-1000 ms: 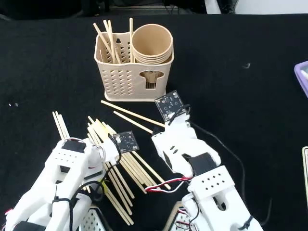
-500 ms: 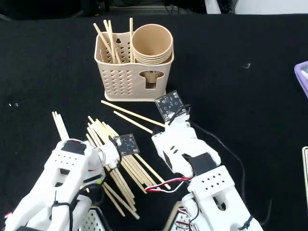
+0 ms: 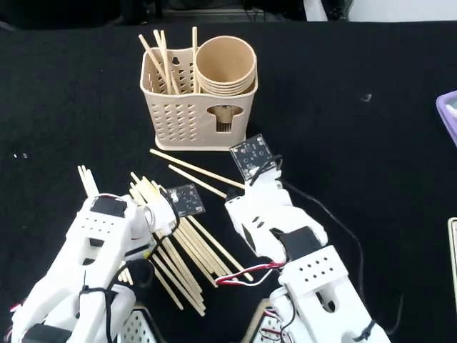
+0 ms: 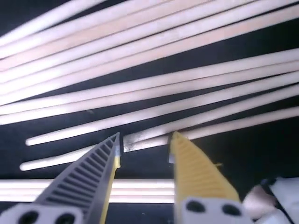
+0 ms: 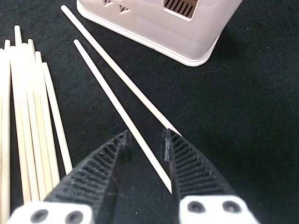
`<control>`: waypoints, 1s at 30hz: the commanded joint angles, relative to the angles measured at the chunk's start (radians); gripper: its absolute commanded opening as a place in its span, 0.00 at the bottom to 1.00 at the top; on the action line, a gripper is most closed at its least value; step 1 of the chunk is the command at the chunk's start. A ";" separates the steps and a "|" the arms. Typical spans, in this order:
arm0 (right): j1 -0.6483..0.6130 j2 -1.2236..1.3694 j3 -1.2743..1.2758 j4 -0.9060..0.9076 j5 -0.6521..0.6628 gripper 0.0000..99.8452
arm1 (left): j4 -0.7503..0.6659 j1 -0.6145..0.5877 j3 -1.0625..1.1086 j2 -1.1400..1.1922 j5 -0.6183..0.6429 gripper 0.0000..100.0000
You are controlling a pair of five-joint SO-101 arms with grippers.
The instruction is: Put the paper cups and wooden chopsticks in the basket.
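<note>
The left gripper [image 4: 142, 144] has its jaws a little apart and nothing clamped. Just beyond the tips lies the loose fan of pale wooden chopsticks [image 4: 149, 88], and more than one stick crosses the gap. Closing here could pinch two sticks unevenly. It could also catch one near its end, so that it swings and slips out on the lift, or drags its neighbours and scatters the pile.

The right gripper [image 5: 145, 137] is also narrowly open and empty, straddling one thin wooden chopstick [image 5: 122, 115]. A second loose chopstick [image 5: 119, 69] runs close past one jaw and could get nudged or rolled away.

The beige perforated plastic basket [image 5: 154, 21] sits ahead of those jaws, with the stacked tan paper cups [image 3: 226, 64] already inside. A stick gripped off-centre may tilt and strike the rim rather than drop in.
</note>
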 commanded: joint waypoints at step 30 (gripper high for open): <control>0.018 -0.033 -0.004 -0.025 0.002 0.11 | 0.310 -0.058 -0.344 0.000 0.331 0.28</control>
